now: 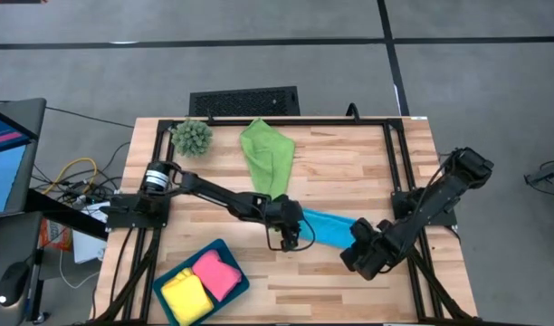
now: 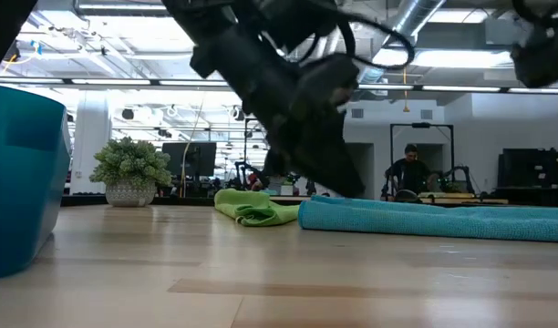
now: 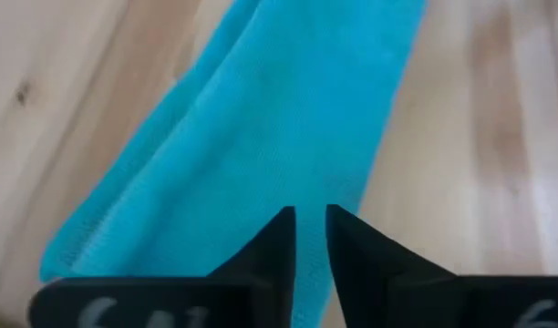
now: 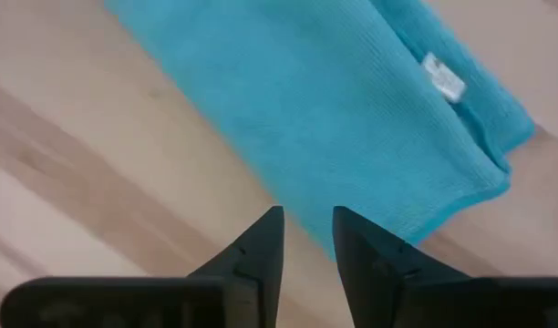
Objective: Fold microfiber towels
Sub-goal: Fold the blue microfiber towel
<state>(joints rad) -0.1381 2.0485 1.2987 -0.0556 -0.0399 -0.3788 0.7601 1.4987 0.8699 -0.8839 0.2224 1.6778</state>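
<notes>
The bright blue towel lies folded into a long strip on the table, flat in the low view. My left gripper points down over its left end, fingers all but shut with nothing between them. My right gripper hangs above the strip's right end, raised off the table, fingers part open and empty. The green towel lies crumpled farther back. The yellow towel and pink towel lie folded in the teal tray. My left gripper comes at the blue towel's left end from above, slanting down. Its fingertips stand at the cloth's top surface; I cannot tell whether they touch it. The towel lies flat on the table.
A spiky green ball plant stands at the far left corner. The tray sits at the near left edge. Bare wood shows on the near side between the tray and my right gripper.
</notes>
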